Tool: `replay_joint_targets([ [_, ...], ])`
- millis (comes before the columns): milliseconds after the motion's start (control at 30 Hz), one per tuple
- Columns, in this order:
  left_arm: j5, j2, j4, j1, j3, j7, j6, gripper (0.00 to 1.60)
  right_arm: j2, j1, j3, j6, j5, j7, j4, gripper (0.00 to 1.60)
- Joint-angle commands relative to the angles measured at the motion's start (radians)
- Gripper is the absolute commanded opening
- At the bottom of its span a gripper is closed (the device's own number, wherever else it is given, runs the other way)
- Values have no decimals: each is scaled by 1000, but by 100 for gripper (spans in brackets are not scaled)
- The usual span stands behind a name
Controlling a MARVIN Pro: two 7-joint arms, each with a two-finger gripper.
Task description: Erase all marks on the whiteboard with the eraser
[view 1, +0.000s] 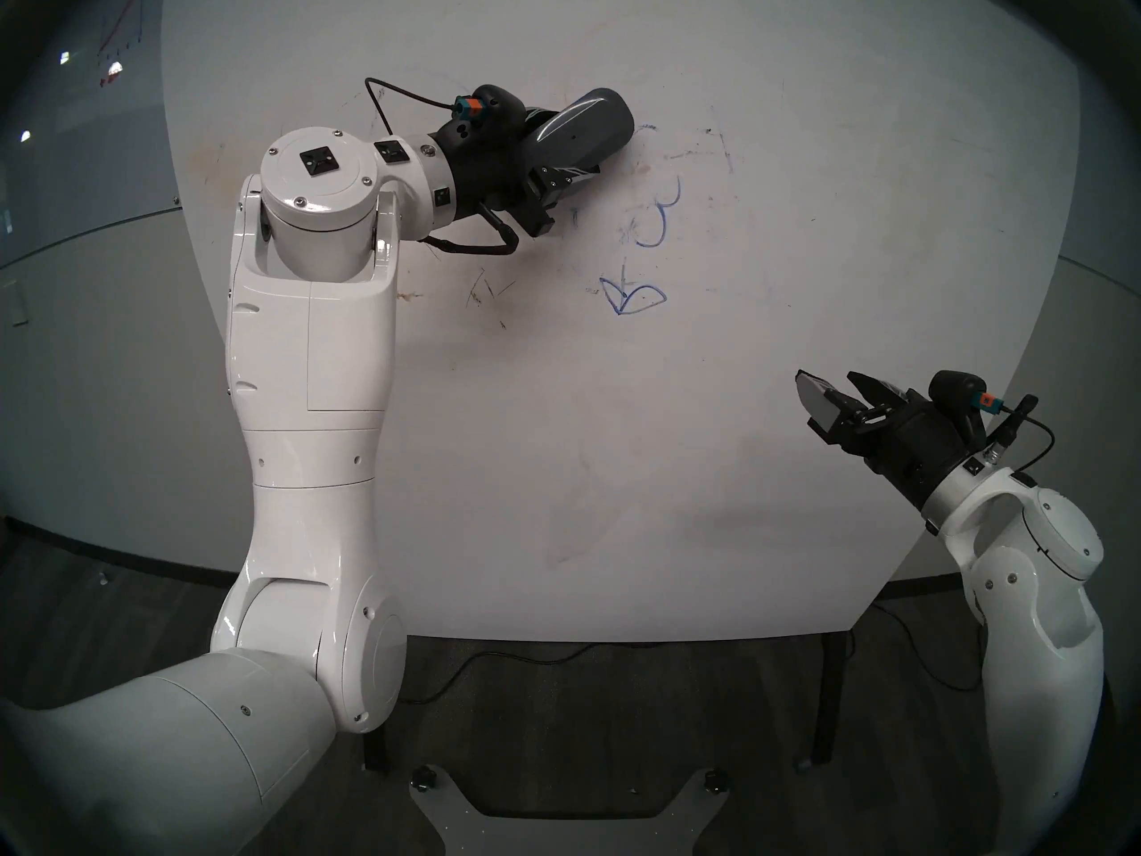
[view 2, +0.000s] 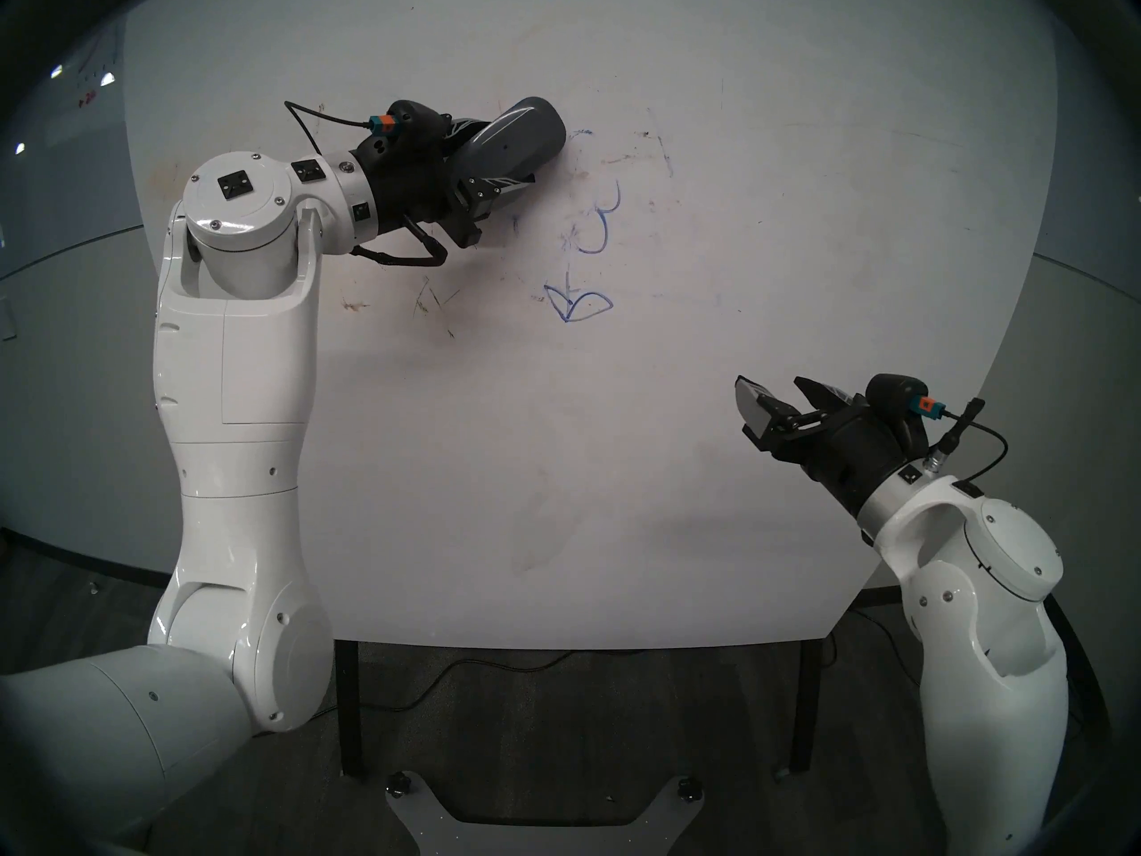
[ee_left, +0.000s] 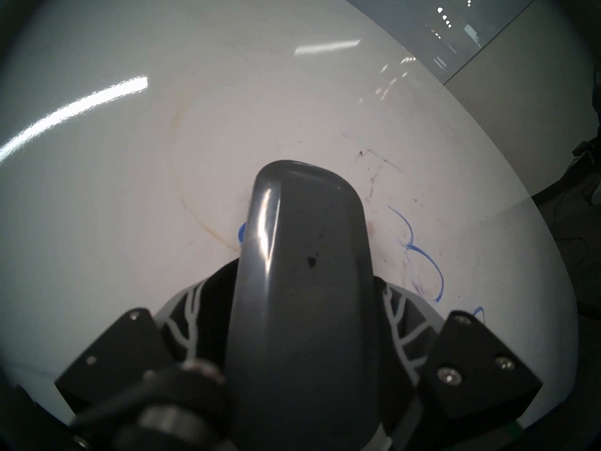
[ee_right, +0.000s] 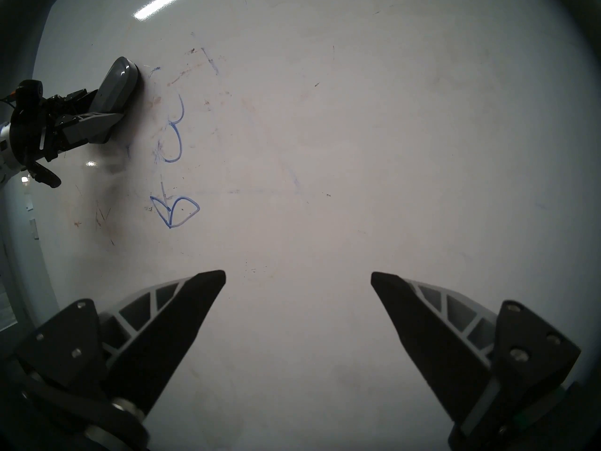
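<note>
Nearest me, my right claw (ee_right: 297, 278) hangs wide and empty before the lower right part of the whiteboard (view 1: 802, 280). Farther up, my left claw (view 1: 559, 157) clamps the eraser (view 1: 583, 133), its far end against the board above the marks (view 1: 654, 218). Risk: only that end appears to touch, so a stroke may skip lines; slanted pressure could twist it loose. Petal arcs and both leaves remain below and right of the eraser.
</note>
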Motion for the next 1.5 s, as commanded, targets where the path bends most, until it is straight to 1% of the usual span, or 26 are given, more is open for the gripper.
replay_joint_targets([
  [0,35,3,72,-109,-37,70,16,0,2,4,0,-2,0,2,-17,160],
  [67,38,3,92,-132,-39,67,17,0,2,4,0,-2,0,2,-17,160],
  [133,39,0,89,-130,-39,72,16,0,2,4,0,-2,0,2,-17,160],
  [267,42,-1,115,-161,-34,58,20,0,2,4,0,-2,0,2,-17,160],
  [400,50,-8,124,-166,-23,51,21,0,2,4,0,-1,0,2,-17,160],
  [467,55,-10,124,-161,-16,44,19,0,2,4,0,-1,0,1,-18,160],
  [567,64,-19,100,-127,3,30,18,0,2,4,0,-1,0,1,-18,160],
  [767,74,-41,64,-88,21,34,14,0,2,4,0,-1,0,1,-19,160],
  [800,78,-40,58,-81,30,31,2,0,2,4,0,-1,0,1,-19,160],
  [900,80,-54,27,-49,53,22,0,0,2,4,0,-1,0,1,-18,160],
  [1033,84,-63,22,-35,69,25,1,0,2,4,0,-1,0,1,-18,160],
  [1267,93,-76,40,-21,98,50,-1,0,2,4,0,-1,0,1,-19,160],
  [1467,95,-83,33,1,109,52,16,0,2,4,0,-1,0,1,-19,160],
])
